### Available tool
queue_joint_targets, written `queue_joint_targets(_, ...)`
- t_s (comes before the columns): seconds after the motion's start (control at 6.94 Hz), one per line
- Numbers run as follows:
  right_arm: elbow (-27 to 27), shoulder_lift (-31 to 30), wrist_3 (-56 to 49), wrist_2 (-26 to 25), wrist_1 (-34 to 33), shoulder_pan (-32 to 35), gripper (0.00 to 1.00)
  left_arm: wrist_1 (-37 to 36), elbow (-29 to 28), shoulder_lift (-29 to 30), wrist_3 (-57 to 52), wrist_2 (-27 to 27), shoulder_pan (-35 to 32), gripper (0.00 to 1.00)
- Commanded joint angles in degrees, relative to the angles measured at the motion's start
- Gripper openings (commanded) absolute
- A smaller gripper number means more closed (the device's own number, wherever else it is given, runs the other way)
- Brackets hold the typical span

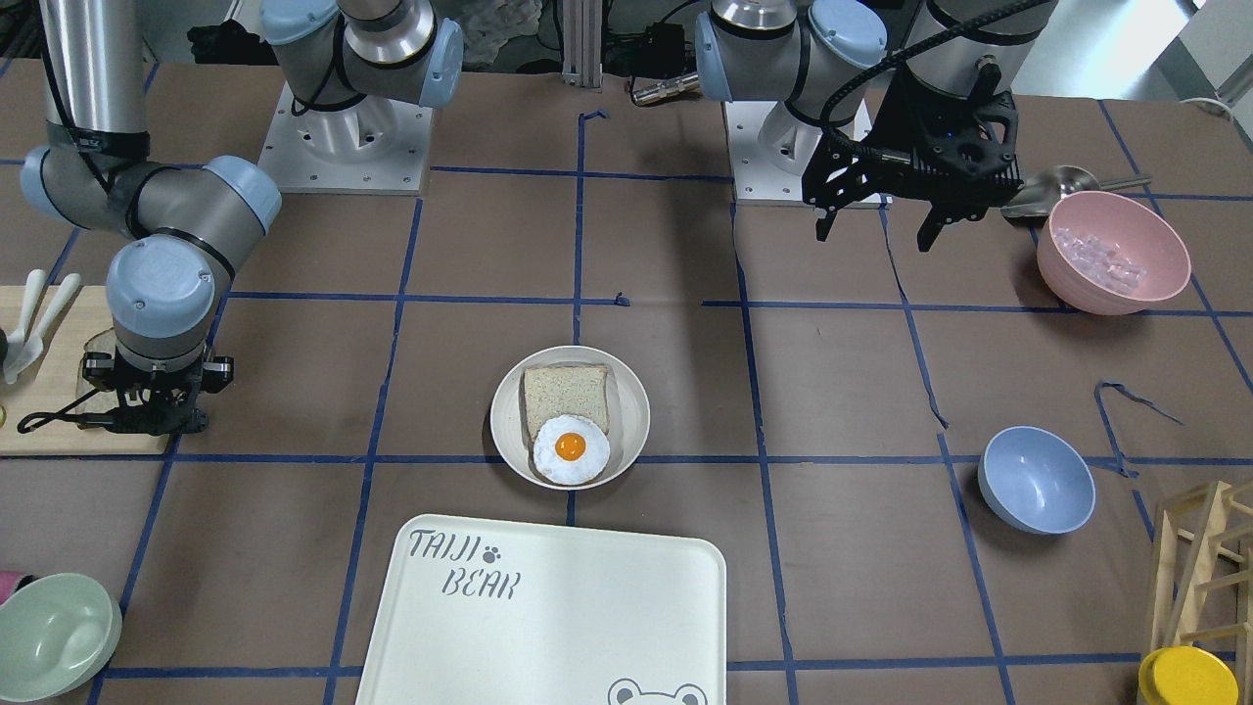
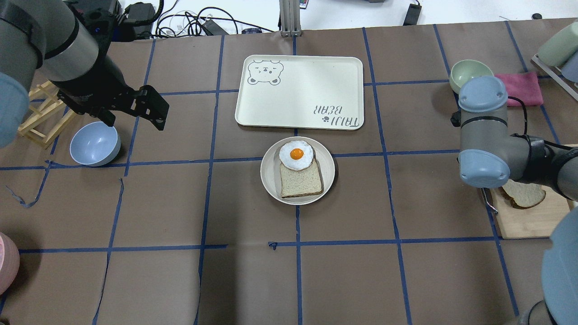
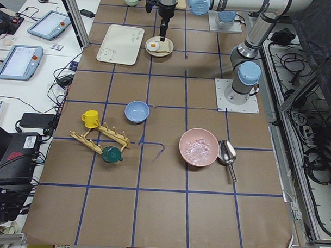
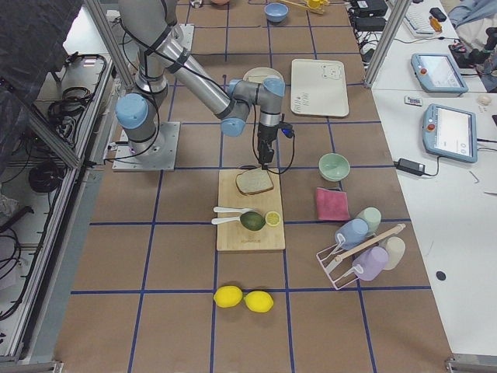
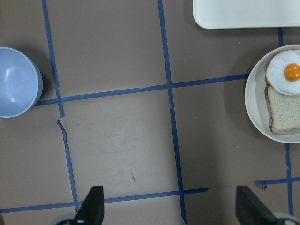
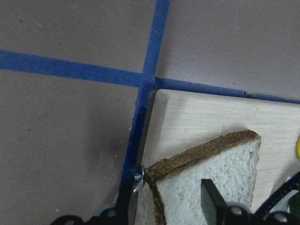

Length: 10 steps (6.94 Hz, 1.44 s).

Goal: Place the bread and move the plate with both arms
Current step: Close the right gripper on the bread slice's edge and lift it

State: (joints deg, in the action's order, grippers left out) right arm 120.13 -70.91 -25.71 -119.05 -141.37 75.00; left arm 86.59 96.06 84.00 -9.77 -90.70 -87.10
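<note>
The bread [image 6: 211, 164], a slice with a dark brown crust, lies flat on a wooden cutting board [image 2: 528, 221]; it also shows in the overhead view [image 2: 526, 195]. My right gripper [image 6: 168, 201] is low over it and open. One finger is outside the crust at the board's edge and the other is over the crumb. The plate [image 1: 504, 411] sits mid-table and holds a pale-edged slice and a fried egg [image 1: 571, 448]. My left gripper [image 5: 171, 211] is wide open and empty, hovering high over bare table [image 2: 135, 113], well away from the plate [image 5: 253, 103].
The TAIJI BEAR tray [image 1: 548, 607] lies just beyond the plate. A blue bowl [image 2: 95, 143] sits near my left gripper. A pink bowl of ice [image 1: 1113, 252], a green bowl [image 1: 49, 636], a wooden rack [image 1: 1204, 568] and a yellow cup [image 1: 1186, 678] stand around the edges.
</note>
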Motion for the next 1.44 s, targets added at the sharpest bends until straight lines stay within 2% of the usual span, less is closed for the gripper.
queue_joint_targets(0.0,0.02,0.07,0.05,0.04,0.13,-0.90,0.41,0.16,0.00,-0.24,-0.07,-0.09,0.00,1.00)
queue_joint_targets(0.29,0.10,0.07,0.22,0.39,0.13,-0.82,0.32,0.07,0.00,-0.06,0.02,0.00,0.00,1.00)
queue_joint_targets(0.43,0.28,0.07,0.31,0.66,0.39,-0.82,0.06,0.07,0.00,-0.15,-0.07,0.00,0.00,1.00)
queue_joint_targets(0.58,0.45,0.07,0.57,0.83,0.22,-0.90,0.00,0.07,0.00,-0.15,-0.07,-0.09,0.00,1.00)
queue_joint_targets(1.01,0.02,-1.94,1.63,1.45,0.31,-0.90,0.00,0.16,0.09,0.11,-0.07,0.00,0.00,1.00)
queue_joint_targets(1.15,-0.16,-4.47,3.02,1.62,0.40,-0.56,0.00,-0.01,-0.08,-0.06,-0.07,-0.09,0.00,1.00)
queue_joint_targets(1.3,-0.77,-7.20,3.12,1.80,3.27,-0.20,0.00,0.07,-0.08,-0.15,-0.07,-0.09,0.00,1.00)
